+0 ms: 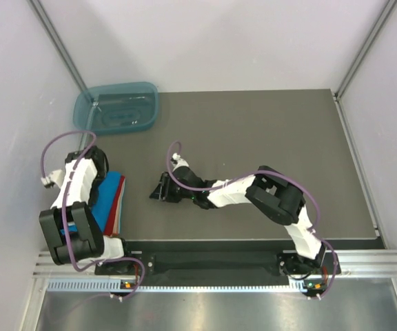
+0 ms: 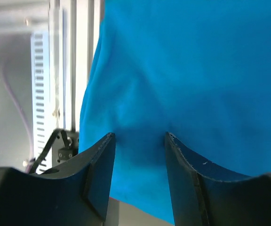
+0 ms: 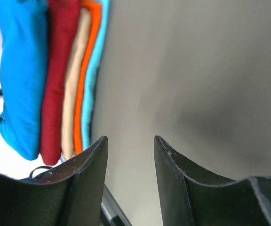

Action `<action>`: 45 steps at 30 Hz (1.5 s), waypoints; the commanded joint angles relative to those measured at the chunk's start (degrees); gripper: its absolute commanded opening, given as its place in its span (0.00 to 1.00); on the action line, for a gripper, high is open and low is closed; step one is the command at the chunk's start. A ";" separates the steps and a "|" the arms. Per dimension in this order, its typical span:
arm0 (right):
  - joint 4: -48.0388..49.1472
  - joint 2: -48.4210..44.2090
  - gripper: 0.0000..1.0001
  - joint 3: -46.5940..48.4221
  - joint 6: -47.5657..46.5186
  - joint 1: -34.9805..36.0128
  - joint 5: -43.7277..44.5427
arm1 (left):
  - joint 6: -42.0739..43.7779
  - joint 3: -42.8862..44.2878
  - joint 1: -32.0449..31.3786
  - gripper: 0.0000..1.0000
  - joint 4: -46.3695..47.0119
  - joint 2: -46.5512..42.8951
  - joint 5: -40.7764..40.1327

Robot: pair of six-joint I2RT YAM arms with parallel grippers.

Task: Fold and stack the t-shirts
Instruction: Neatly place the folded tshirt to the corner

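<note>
T-shirts [image 1: 107, 207] are lying folded in one pile at the left edge of the table [image 1: 253, 138]. The turquoise-blue shirt [image 3: 20, 70] is sitting on top of the red shirt [image 3: 58, 80], with more folded layers [image 3: 72, 94] beneath. I am holding my left gripper [image 2: 140, 141] over the blue cloth, fingers apart, clamping nothing. My right gripper [image 3: 131, 143] is hovering beside the pile, also apart. I am judging the stacking nearly done, since no loose shirt is showing.

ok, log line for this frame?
left tool: open, at blue t-shirt atop stack | right tool: open, over table beside stack
</note>
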 commanded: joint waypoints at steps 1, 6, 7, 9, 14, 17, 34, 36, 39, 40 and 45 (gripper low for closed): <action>5.16 -6.63 0.44 -3.65 -0.42 -1.57 1.51 | -5.22 -4.48 0.35 0.52 -1.73 0.54 3.56; 5.43 -9.54 0.44 -6.39 -1.03 -3.06 1.95 | -7.59 -9.93 0.52 0.52 0.56 0.53 7.52; 5.16 -9.80 0.44 -6.48 -1.12 -3.33 1.77 | -7.95 -10.90 0.52 0.52 0.47 0.71 7.53; 4.81 -10.77 0.44 -7.01 -1.73 -3.68 2.03 | -8.65 -10.82 0.52 0.52 0.12 1.24 7.09; 2.79 -13.57 0.45 -7.80 -3.76 -3.86 2.91 | -9.53 -4.33 0.35 0.52 -6.18 0.27 4.19; 1.91 -14.46 0.45 -8.06 -4.46 -3.94 3.09 | -10.06 2.96 -0.44 0.52 -11.28 -0.52 2.51; 1.12 -26.32 0.48 -19.83 -7.98 -9.04 4.94 | 7.60 4.65 -15.21 0.51 15.49 -1.13 4.27; 1.38 -27.46 0.48 -21.41 -8.24 -9.39 5.02 | 8.65 2.99 -15.21 0.52 19.00 -1.66 5.67; 1.03 -29.31 0.48 -22.47 -8.86 -9.83 5.90 | 9.19 1.84 -15.65 0.51 23.40 -1.14 8.39; 0.85 -29.84 0.48 -22.48 -9.03 -10.09 6.25 | 9.54 1.66 -16.08 0.51 24.45 -0.87 8.75; -0.90 -30.46 0.48 -22.12 -10.00 -10.97 7.04 | 9.89 2.18 -18.11 0.51 27.80 2.12 10.78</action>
